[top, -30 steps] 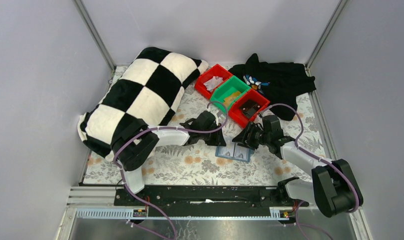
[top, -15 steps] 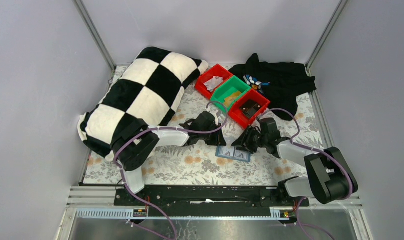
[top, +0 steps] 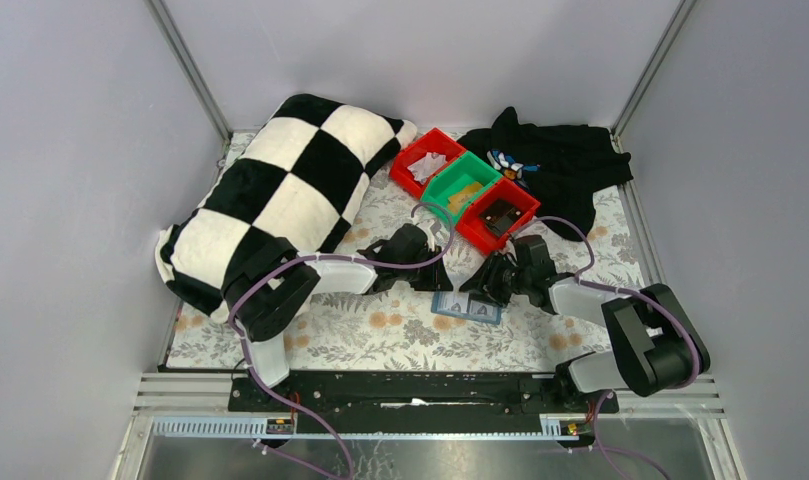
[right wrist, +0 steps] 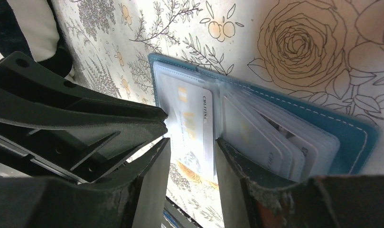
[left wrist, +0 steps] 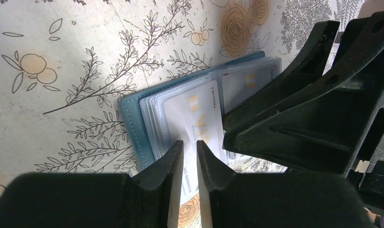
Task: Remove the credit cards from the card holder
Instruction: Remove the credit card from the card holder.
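The teal card holder lies open and flat on the floral cloth, between my two grippers. In the left wrist view its teal edge frames pale credit cards with gold marks in clear pockets. One card sticks out of the near side. My left gripper hovers over that card with only a narrow slit between its jaws and grips nothing. My right gripper is open over the same card. One of its fingers rests at the stack of cards in the other panel. The two grippers nearly touch.
A red, a green and another red bin stand in a row just behind the grippers. A black-and-white checkered pillow fills the left side. A black cloth lies at the back right.
My right gripper has come down toward the holder, and its arm has folded in. The left arm and the holder have not moved.
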You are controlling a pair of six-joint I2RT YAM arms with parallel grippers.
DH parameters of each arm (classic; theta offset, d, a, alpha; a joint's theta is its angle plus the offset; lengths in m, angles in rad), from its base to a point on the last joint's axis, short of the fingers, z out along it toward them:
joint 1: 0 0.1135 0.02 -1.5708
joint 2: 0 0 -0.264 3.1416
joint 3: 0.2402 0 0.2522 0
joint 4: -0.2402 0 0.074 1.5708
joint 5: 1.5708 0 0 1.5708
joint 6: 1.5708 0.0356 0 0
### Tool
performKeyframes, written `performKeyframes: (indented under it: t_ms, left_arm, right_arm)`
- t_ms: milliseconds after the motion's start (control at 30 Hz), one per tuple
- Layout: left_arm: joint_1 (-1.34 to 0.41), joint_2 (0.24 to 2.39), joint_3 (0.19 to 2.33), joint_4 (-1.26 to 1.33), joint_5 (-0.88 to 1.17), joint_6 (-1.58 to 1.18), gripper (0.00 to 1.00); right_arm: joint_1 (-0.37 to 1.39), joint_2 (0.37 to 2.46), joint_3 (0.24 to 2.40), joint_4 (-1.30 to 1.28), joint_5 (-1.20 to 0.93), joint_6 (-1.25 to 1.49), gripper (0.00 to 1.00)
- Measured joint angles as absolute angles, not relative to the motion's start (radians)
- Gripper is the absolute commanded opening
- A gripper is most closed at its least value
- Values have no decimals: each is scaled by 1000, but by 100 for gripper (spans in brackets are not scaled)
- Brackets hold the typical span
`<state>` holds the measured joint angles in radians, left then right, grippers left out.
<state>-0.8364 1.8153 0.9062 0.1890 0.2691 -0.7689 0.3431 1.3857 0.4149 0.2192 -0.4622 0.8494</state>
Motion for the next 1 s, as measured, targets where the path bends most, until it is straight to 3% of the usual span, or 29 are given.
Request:
performKeyframes:
  t_ms: [267,467,633,1000]
  left_arm:
    - [-833,1820,900,208,277,-770,22]
    - [-831,1825,900,220,282,-772,22]
    - [-831,1829,900,228,284,-773,22]
    - [-831,1830,900,230,285,-773,23]
  right_arm:
    - [346,1404,390,291,-466,879,39]
    - [344,1405,349,349,-463,903,22]
    - [343,1400,325,364,-452,918,0]
    - [343,1330,304,329,-411,926,0]
